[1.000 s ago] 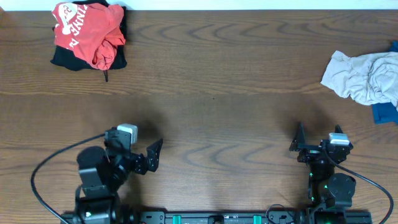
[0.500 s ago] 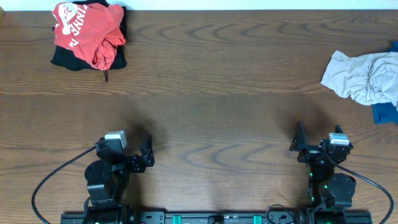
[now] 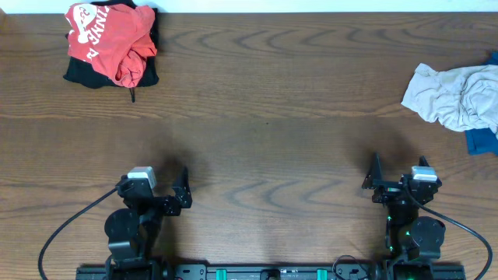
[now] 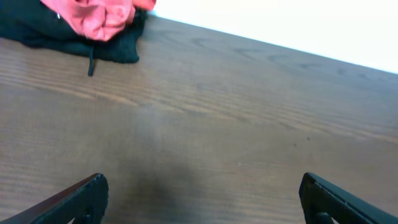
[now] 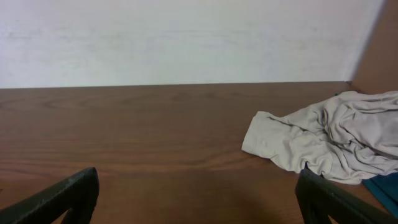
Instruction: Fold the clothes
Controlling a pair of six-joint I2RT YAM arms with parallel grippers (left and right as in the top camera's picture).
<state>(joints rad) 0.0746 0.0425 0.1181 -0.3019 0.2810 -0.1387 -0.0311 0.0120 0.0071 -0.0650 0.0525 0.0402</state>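
Left arm and right arm sit folded, jaws wide open.

The dark wooden table bears a black garment topped by a crumpled red-orange T-shirt. Well right of the black garment lie a pale grey garment and a blue piece, touching each other.

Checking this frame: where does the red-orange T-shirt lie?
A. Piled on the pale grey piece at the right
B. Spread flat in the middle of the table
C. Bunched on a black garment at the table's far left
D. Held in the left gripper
C: the red-orange T-shirt lies crumpled on top of the black garment in the far left corner.
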